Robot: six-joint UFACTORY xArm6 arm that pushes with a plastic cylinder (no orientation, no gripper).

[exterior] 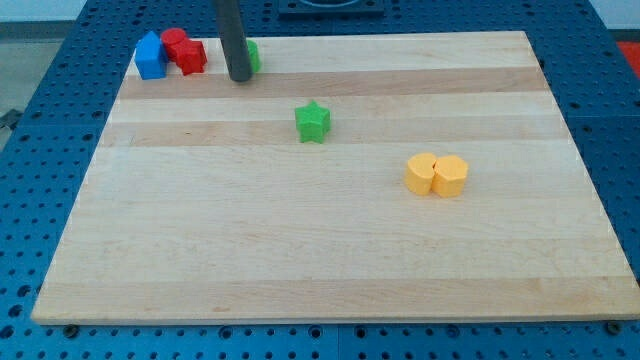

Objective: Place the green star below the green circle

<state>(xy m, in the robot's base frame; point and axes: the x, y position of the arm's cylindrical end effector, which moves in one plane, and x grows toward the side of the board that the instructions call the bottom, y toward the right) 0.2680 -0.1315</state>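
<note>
The green star [312,121] lies on the wooden board [330,240], a little above and left of its middle. The green circle [252,56] sits near the board's top edge, left of centre, mostly hidden behind my rod. My tip [240,77] rests on the board right at the green circle's left side, above and to the left of the green star, about a block's width or two away from the star.
A blue block [150,56] and two red blocks [185,52] cluster at the board's top left corner, left of my tip. Two yellow blocks [437,174] touch each other right of the board's centre. Blue perforated table surrounds the board.
</note>
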